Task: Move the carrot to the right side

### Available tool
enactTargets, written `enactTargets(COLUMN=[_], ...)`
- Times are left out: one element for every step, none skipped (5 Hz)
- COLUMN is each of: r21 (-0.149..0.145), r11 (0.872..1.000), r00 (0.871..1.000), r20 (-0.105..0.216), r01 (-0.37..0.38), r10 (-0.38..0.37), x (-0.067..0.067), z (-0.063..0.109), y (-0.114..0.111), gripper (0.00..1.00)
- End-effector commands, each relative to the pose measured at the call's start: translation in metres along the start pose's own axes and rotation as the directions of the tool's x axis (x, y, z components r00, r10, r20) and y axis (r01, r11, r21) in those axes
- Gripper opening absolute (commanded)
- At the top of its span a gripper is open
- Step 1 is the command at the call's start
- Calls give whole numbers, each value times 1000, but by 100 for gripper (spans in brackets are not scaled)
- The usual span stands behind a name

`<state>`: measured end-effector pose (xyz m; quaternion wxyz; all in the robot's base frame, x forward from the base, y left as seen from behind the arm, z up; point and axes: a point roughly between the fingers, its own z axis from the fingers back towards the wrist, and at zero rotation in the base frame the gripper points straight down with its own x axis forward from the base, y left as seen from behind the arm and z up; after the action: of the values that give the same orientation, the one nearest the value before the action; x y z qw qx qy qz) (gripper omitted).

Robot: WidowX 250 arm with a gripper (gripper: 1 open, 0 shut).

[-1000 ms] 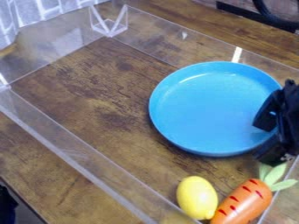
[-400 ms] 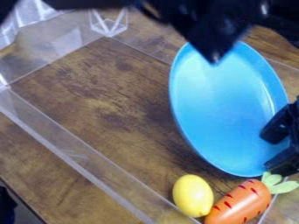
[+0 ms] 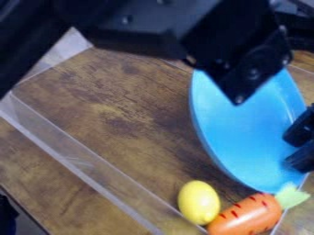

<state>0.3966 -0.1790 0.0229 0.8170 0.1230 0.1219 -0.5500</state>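
The carrot point(image 3: 245, 213) lies at the bottom edge of the camera view, orange and glossy, with its pale green leaves pointing up and right toward the blue plate point(image 3: 245, 138). It touches the lemon, and its leaves reach the plate's rim. My gripper point(image 3: 241, 81) is the black two-fingered object at the right edge. It hangs over the plate's right rim, above and apart from the carrot. Its jaws show at the rim, and the carrot is not in them.
A yellow lemon toy point(image 3: 196, 202) sits just left of the carrot. A clear plastic wall point(image 3: 73, 156) runs along the front left of the wooden surface point(image 3: 123, 101). My black gripper is at the right edge, over the plate's rim.
The black arm has come in from the top and now fills far more of the view, lower over the plate. Carrot and lemon sit slightly further left in the picture.
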Motion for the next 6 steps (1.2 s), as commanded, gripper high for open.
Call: enactTargets(r21=[23, 29, 17, 6, -10, -28], r11=[985, 971, 966, 961, 958, 952], r00=[985, 971, 966, 961, 957, 951], r20=[2, -14, -26, -34, -38, -43], r01=[172, 239, 256, 276, 288, 304], r10=[-172, -238, -256, -275, -288, -305], x=[8, 7, 2, -1, 1, 1], z=[-6, -7, -8, -8, -7, -8], y=[-10, -14, -20, -27, -21, -12], gripper=[0, 100, 100, 100, 0, 100])
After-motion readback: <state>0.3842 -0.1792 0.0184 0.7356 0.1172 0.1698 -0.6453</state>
